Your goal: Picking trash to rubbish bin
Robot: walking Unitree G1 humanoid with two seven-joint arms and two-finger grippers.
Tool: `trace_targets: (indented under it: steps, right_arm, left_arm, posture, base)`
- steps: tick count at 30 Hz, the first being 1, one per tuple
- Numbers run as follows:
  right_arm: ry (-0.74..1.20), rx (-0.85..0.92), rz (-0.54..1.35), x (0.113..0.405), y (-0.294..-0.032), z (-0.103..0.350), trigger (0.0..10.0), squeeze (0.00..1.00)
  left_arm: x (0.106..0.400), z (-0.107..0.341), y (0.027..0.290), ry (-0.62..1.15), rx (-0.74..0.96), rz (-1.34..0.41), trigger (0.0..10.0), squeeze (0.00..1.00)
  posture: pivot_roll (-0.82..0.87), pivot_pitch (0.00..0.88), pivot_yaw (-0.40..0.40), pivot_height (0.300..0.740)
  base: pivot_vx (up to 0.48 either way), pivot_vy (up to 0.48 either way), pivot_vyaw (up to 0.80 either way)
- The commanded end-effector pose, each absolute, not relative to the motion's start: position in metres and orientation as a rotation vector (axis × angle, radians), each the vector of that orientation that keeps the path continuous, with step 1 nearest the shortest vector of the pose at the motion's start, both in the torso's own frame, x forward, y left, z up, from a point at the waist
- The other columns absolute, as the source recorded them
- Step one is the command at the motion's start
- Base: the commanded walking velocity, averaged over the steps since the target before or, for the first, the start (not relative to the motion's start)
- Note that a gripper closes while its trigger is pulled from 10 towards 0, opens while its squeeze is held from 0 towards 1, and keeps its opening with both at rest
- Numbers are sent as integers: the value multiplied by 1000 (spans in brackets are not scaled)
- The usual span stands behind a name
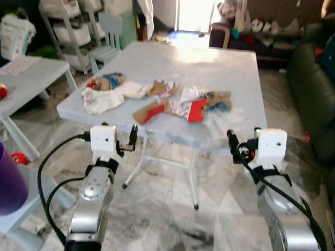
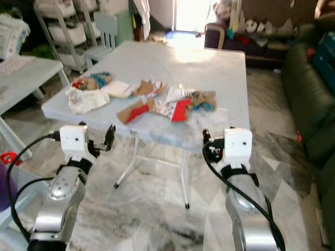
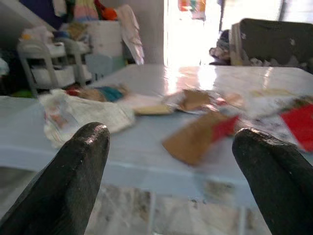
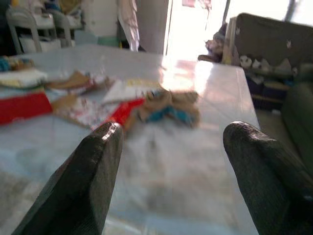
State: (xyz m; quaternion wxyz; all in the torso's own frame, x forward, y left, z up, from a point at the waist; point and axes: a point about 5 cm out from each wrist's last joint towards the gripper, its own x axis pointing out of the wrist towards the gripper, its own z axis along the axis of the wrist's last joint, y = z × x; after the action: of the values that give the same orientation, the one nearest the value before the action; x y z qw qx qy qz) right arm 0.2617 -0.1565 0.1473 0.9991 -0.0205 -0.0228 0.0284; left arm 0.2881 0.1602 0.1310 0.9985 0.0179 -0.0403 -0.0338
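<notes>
Trash (image 1: 157,99) lies scattered along worktop (image 1: 209,68) near edge. Left end effector (image 1: 130,140) and right end effector (image 1: 234,144) hover just short of that edge, fingers apart, both empty.

The table (image 1: 220,68) before me has a smooth, pale, slightly glossy top that mirrors the doorway light toward its far edge. Near its front edge lies crumpled paper and torn brown cardboard trash (image 1: 157,102), matt, some pieces printed red. My fingers (image 3: 73,176) look like matt black rubbery plastic. My forearms (image 1: 94,193) are brushed silver metal. The floor (image 1: 167,209) is polished marble-patterned tile.
</notes>
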Motion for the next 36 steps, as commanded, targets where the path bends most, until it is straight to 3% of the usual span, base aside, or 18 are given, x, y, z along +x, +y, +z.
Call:
trace_targets:
  steps: [1, 15, 28, 36]
  right_arm:
    - [-59, -34, 76, 262, -151, 150, 10000, 0]
    - [-57, -34, 81, 262, -151, 150, 10000, 0]
    - [-57, -35, 86, 261, -150, 150, 10000, 0]
    - [-28, -6, 185, 256, -143, 150, 10000, 0]
  left_arm:
    - [287, 131, 168, -76, 45, -44, 10000, 0]
    - [287, 124, 163, -31, 50, -70, 10000, 0]
    - [289, 114, 152, 26, 47, -161, 10000, 0]
    - [292, 111, 147, 54, 39, -196, 10000, 0]
  posture:
    - [-104, 31, -25, 740]
    - [-106, 31, -25, 740]
    - [-109, 34, -27, 740]
    - [-120, 37, -28, 740]
  base:
    - [382, 0, 0]
    - [356, 0, 0]
    - [0, 0, 0]
    - [0, 0, 0]
